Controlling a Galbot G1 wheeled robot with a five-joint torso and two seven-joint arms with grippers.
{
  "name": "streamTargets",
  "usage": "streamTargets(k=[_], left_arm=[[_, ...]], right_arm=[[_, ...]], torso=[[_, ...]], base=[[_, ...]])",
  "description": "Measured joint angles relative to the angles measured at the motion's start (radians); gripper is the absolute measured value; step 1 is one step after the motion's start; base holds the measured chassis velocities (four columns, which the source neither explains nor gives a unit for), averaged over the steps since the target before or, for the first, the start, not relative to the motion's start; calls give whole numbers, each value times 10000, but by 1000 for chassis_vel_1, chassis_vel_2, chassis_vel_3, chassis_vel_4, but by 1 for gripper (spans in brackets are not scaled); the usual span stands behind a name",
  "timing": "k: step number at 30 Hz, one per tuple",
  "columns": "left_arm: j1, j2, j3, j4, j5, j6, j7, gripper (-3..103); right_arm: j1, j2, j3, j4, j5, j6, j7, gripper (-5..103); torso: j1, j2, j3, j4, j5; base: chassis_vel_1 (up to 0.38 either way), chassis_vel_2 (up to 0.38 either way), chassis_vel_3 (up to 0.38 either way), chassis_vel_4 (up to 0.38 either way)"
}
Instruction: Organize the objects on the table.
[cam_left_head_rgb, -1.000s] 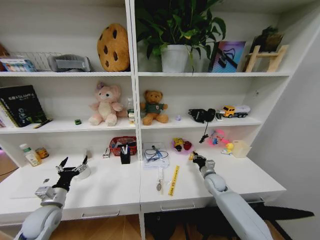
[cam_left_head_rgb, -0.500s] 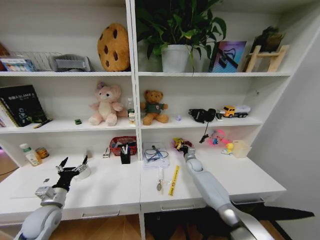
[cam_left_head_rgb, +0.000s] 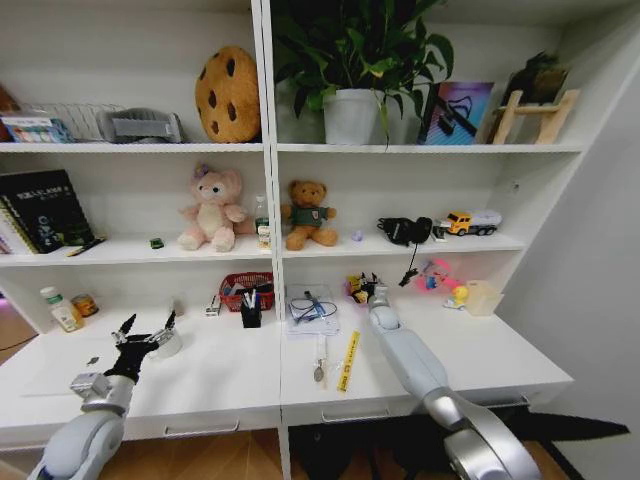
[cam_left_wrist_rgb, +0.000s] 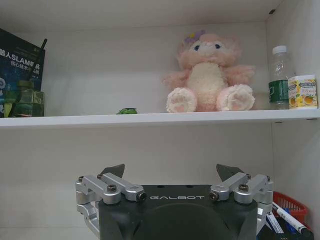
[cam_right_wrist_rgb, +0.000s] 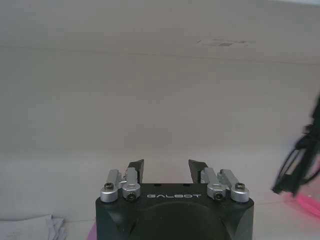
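At the left of the white table (cam_left_head_rgb: 200, 385) my left gripper (cam_left_head_rgb: 148, 325) hovers open and holds nothing. A small round container (cam_left_head_rgb: 168, 345) lies right beside it. In the left wrist view this gripper (cam_left_wrist_rgb: 171, 171) faces the shelf, where a tiny green toy car (cam_left_wrist_rgb: 127, 111) stands. My right gripper (cam_left_head_rgb: 368, 288) reaches to the back of the table, at the yellow and red toys (cam_left_head_rgb: 355, 288). In the right wrist view it (cam_right_wrist_rgb: 166, 167) is open and empty, facing the white back wall. Pens stand in a black holder (cam_left_head_rgb: 250, 314).
On the table lie a yellow ruler (cam_left_head_rgb: 347, 360), keys on a strap (cam_left_head_rgb: 318, 368) and a paper stack with cables (cam_left_head_rgb: 312, 310). A red basket (cam_left_head_rgb: 245, 290), a bottle (cam_left_head_rgb: 62, 310), pink toys (cam_left_head_rgb: 435, 275) and a clear tub (cam_left_head_rgb: 482, 297) line the back. Plush toys (cam_left_head_rgb: 210, 210) sit on the shelf.
My right arm has swung from the table's right front to the back, toward the yellow and red toys. The left arm has not moved.
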Motion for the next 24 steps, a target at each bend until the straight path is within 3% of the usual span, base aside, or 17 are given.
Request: streamTargets(k=[4,6,9,12,19,22,24], left_arm=[[0,0,0,1,0,0,-1,100],[0,0,-1,0,0,0,1,100],[0,0,0,0,0,0,5,100],[0,0,0,0,0,0,2,100],[0,0,-1,0,0,0,1,100],[0,0,-1,0,1,0,1,100],[0,0,-1,0,0,0,2,100]], right_arm=[[-639,-513,185,961,22,0,52,58],[-1414,-1075,541,1825,-71,170,-30,75],[-1788,-1355,726,2253,-62,359,-175,80],[-3196,-2283,1227,3665,274,424,-377,96],[-4663,-2950,2003,5345,556,821,-815,100],[-5861,-3312,2832,6294,587,1555,-1319,100],[-6103,-3357,3021,6469,587,1663,-1371,100]], torso=[[-2,1,-1,1,-3],[-3,1,-1,-2,1],[-2,1,-1,0,1],[-2,1,-1,-2,0],[-3,2,-2,2,-2],[-2,2,-2,1,-3],[-3,2,-2,0,-1]], base=[[0,0,0,0],[0,0,0,0],[0,0,0,0],[0,0,0,0],[0,0,0,0],[0,0,0,0],[0,0,0,0]])
